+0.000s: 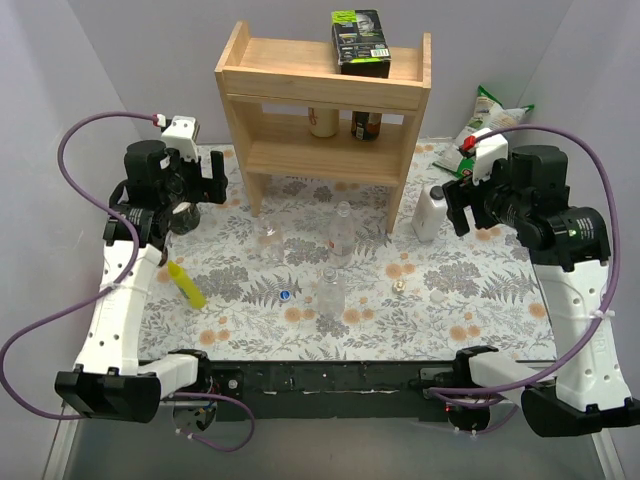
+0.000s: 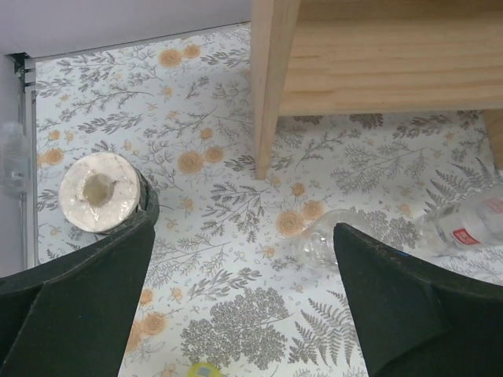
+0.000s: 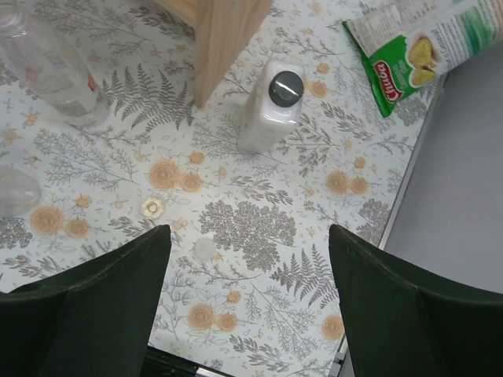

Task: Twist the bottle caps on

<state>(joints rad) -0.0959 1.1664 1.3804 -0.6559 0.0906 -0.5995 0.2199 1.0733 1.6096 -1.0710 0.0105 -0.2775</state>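
Three clear bottles stand uncapped on the floral mat: one by the shelf, one nearer, one to the left. A blue cap lies left of the near bottle. A cream cap and a pale cap lie to the right, also in the right wrist view. My left gripper is open and empty, high over the back left; below it a bottle shows. My right gripper is open and empty, high over the back right.
A wooden shelf with a black box on top and jars inside stands at the back. An opaque white bottle stands by its right leg. A snack bag lies back right. A tape roll and a yellow marker lie left.
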